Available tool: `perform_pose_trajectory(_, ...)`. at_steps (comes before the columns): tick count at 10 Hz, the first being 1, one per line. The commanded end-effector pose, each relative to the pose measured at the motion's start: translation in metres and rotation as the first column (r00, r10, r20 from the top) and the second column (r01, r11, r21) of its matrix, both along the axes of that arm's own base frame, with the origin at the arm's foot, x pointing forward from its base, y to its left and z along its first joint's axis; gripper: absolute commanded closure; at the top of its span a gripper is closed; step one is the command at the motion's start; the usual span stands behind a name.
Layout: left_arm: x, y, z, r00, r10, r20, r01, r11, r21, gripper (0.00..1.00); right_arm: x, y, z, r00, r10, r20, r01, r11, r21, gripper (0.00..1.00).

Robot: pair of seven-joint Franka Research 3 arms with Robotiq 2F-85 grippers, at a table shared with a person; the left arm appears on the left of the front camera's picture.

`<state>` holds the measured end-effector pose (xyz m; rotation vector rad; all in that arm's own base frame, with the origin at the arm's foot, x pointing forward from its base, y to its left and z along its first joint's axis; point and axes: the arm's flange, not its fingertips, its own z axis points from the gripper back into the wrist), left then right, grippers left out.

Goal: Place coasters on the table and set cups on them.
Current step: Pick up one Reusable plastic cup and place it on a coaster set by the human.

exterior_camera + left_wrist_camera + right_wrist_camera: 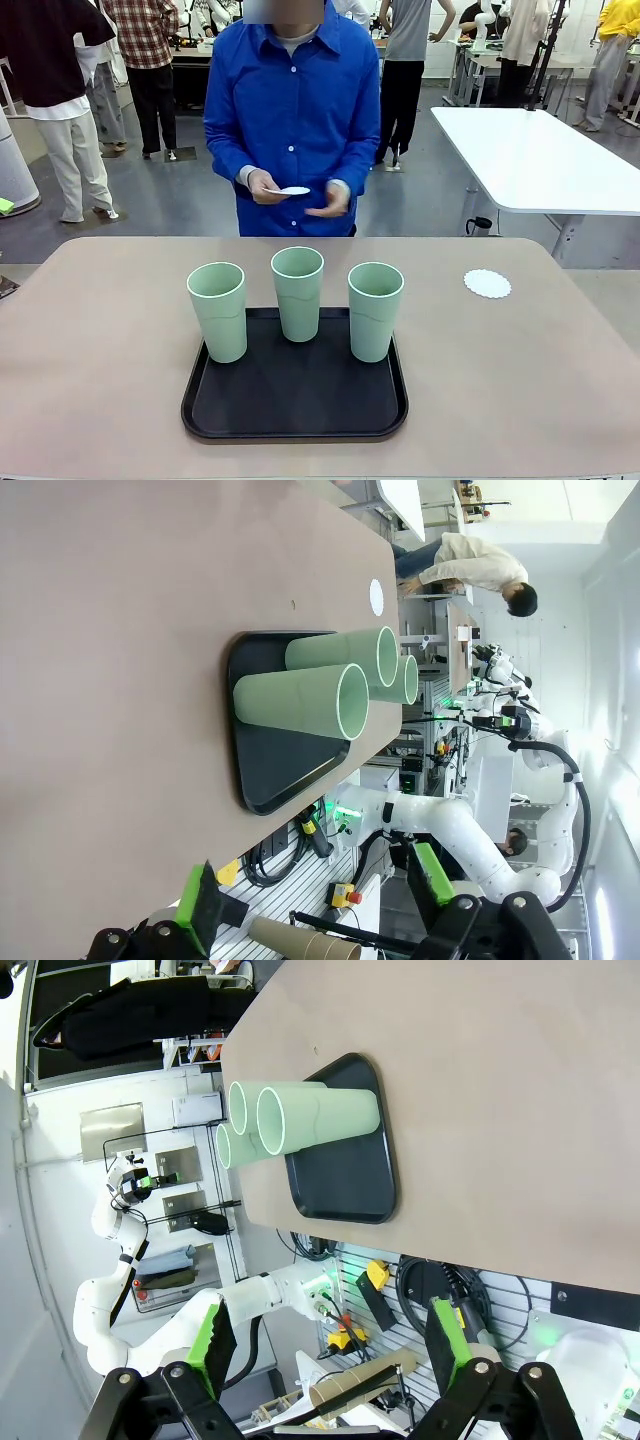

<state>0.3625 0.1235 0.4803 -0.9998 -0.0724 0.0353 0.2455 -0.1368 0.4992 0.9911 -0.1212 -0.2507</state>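
Note:
Three pale mint-green cups stand upright on a black tray in the middle of the beige table. One white lacy coaster lies flat on the table, right of the tray. The person in a blue shirt at the far side holds another coaster in one hand. My left gripper is open and off the table's near edge, seeing the cups and the lying coaster. My right gripper is also open, back from the cups and tray.
A white rectangular table stands behind on the right. Other people stand farther back in the room. Bare tabletop lies left and right of the tray.

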Motion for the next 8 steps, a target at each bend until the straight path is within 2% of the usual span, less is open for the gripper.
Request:
perform_pose_trajectory(1,-0.0024,0.001,0.0026,1.0,0.004,0.011,-0.004,1.0,-0.005,0.0,0.0,0.0,0.0008,1.0,0.006,0.009,-0.006,1.0,0.011,0.0)
perform_pose_trajectory(8,-0.0024,0.001,0.0026,1.0,0.004,0.011,-0.004,1.0,-0.005,0.0,0.0,0.0,0.0008,1.0,0.006,0.009,-0.006,1.0,0.011,0.0)
